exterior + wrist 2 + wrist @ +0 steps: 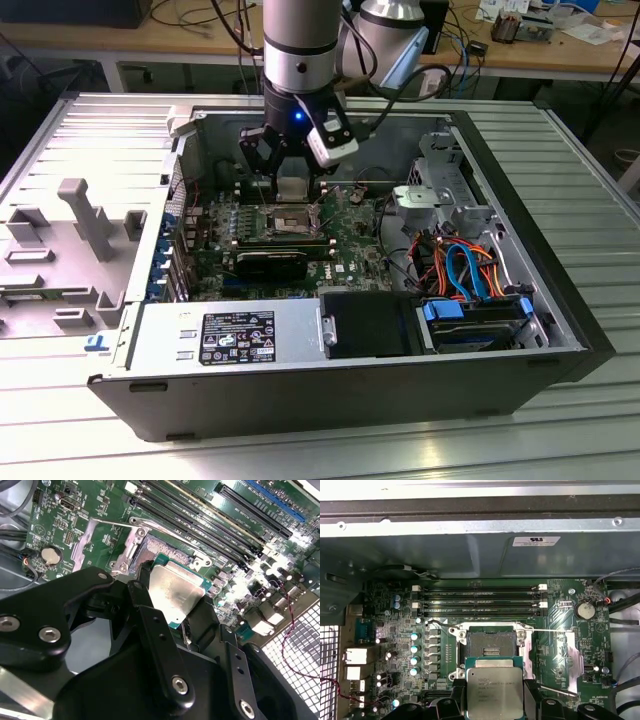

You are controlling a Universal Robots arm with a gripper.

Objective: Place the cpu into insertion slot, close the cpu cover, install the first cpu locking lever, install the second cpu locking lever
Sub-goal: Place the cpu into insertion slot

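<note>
My gripper (292,192) hangs inside the open computer case, shut on the cpu (292,187), a flat square chip with a dull silver top. The black fingers clamp two opposite edges of the cpu (495,692) (175,592) in both wrist views. The chip is held a little above the green motherboard, close over the insertion slot (290,222). That dark square slot (490,642) (160,547) with its silvery rim lies uncovered. The silvery cpu cover (572,652) (85,540) stands swung open beside it. A thin wire locking lever (547,630) sticks out along the socket's edge.
Long black memory slots (480,600) run beside the socket. A labelled power supply box (240,335), a blue-handled drive bay (475,312) and orange and blue cables (465,265) fill the case's near side. A grey plastic fixture (80,230) lies at the exterior view's left.
</note>
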